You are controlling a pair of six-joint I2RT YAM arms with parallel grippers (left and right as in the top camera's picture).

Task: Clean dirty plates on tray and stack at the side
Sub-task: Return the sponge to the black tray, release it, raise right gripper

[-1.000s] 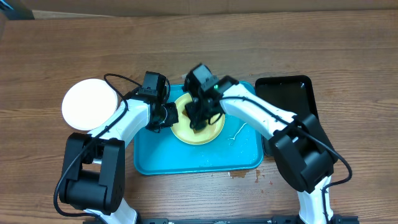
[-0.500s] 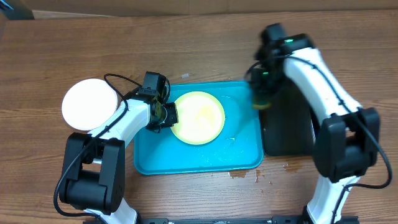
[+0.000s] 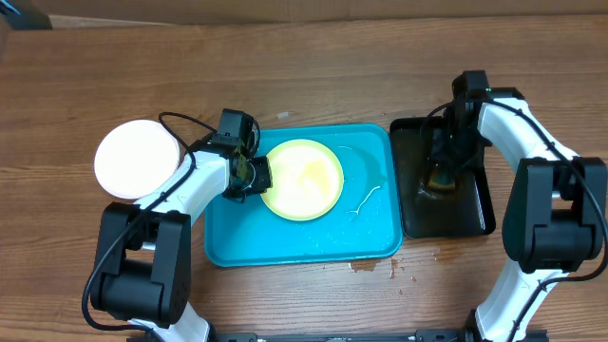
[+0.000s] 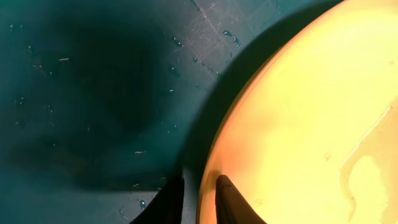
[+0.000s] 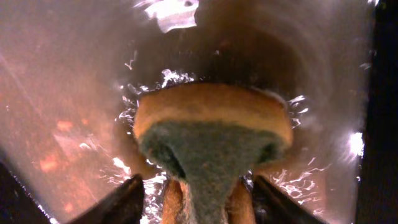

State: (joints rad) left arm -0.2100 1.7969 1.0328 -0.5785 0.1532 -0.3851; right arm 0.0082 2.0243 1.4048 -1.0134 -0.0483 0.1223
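Pale yellow plate [image 3: 304, 179]: round, shallow, lying flat in the turquoise tray [image 3: 285, 255], about centred left to right and nearer its far edge than its near edge. The surface is glossy, with a thin film of liquid pooled toward the middle in the left wrist view. No red-orange smear can be made out on it.

Tray: rectangular plastic with rounded corners and a raised rim. Its floor is wet, with scattered droplets, a small ribbed patch and a thin white streak [image 3: 366, 199] toward its right edge.

Left gripper [image 3: 255, 174]: at the plate's left rim. Its 2 fingers stand close together, 1 on the tray side and 1 over the plate. Whether they pinch the rim cannot be told.

White plate [image 3: 140, 159]: on the table [image 3: 285, 76] off the tray's left edge, close beside it. Whether others lie under it cannot be told.

Black tray [image 3: 446, 217]: glossy and narrower, just beside the turquoise tray's right edge. It holds a sponge [image 5: 211, 130] with a tan body and a green scouring face, in a wet sheen.

Right gripper [image 5: 199, 199]: low over the black tray, jaws parted, the sponge between them with a gap showing on 1 side, so not clamped.

Table: brown wood grain, with dark wet spots [image 3: 375, 266] at the turquoise tray's near right corner
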